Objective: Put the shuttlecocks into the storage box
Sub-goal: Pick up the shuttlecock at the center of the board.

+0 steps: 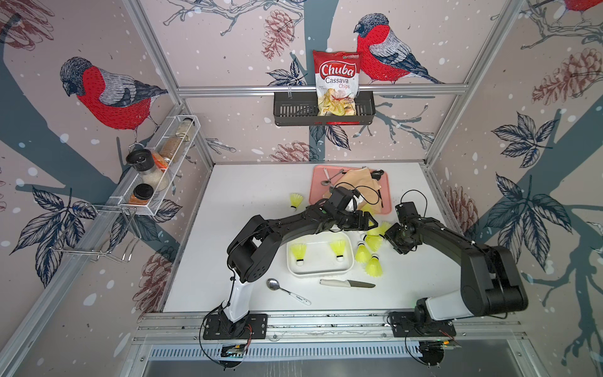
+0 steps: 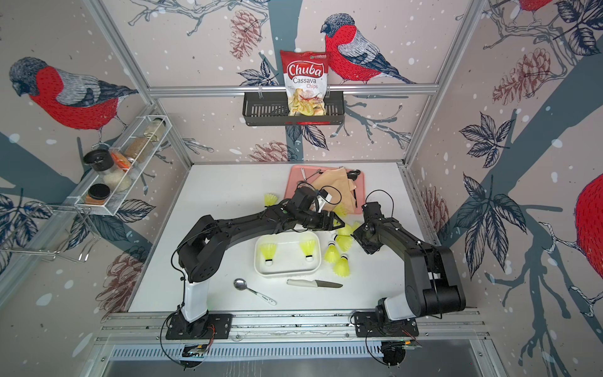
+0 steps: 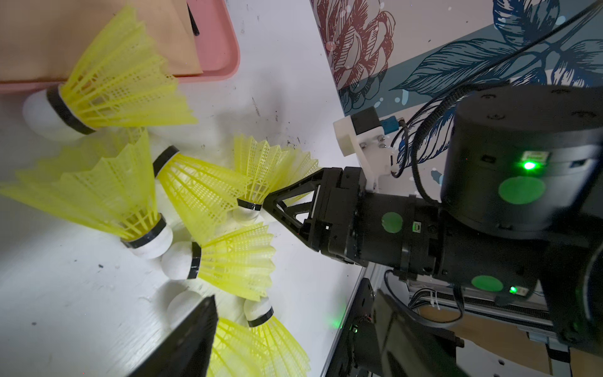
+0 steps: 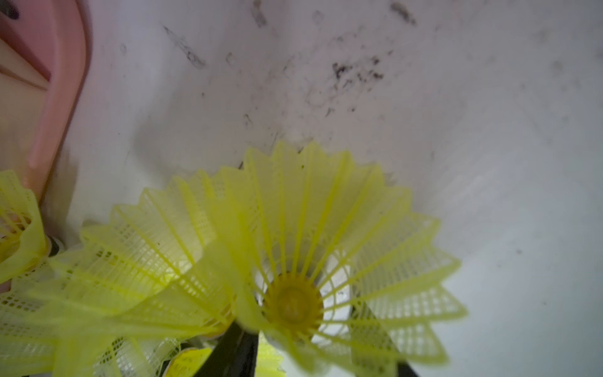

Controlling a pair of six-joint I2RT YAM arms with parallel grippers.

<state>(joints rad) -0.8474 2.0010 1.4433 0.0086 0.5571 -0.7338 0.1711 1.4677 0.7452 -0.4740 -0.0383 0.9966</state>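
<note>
Sitting at 3 o'clock of the storage box (image 1: 321, 273), the loose shuttlecocks (image 1: 372, 243) lie in a tight heap, touching each other. Two more are already inside the box, and a lone one (image 1: 296, 200) is at 11 o'clock, near the pink tray (image 1: 318, 192). The right gripper (image 3: 269, 204) is nosed into the heap, jaws either side of one white tip; pinched yet or not, can't tell. The left gripper (image 1: 373, 224) hovers at 11 o'clock of the heap, jaws wide, nothing in them. Imo: clamp cork/band, not the flimsy skirt, then lift straight so neighbours don't snag.
</note>
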